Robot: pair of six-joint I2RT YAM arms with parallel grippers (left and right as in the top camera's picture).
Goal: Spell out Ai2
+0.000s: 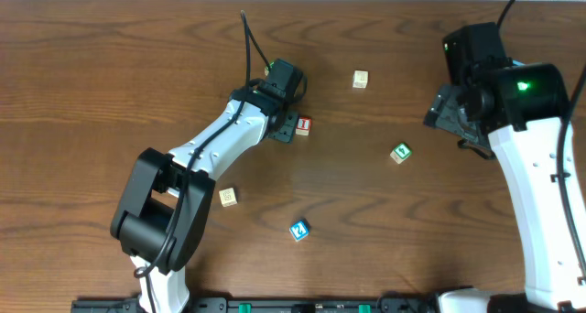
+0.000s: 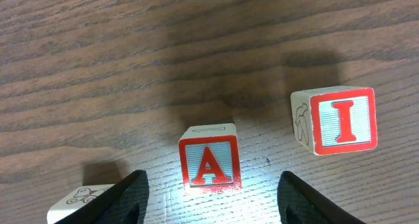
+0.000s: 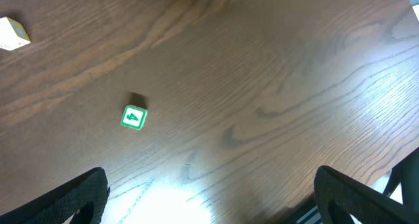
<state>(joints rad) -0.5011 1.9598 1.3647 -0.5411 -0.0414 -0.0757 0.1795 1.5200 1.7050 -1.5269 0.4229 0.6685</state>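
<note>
Just beside the I cube (image 2: 344, 121), I am straddling the A cube (image 2: 209, 162) with my left gripper (image 2: 213, 185) open, my right gripper (image 3: 209, 178) is hanging open and empty, and the 2 cube (image 1: 299, 230) is lying well apart from the I cube.

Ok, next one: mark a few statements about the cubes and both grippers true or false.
1. The A cube sits between the fingers of the left gripper, with a gap on each side. True.
2. The I cube is stacked on the A cube. False: it stands beside it on the table, apart.
3. The blue 2 cube touches the I cube. False: it lies well away, nearer the arms' bases.
4. The right gripper is open and holds nothing. True.
</note>
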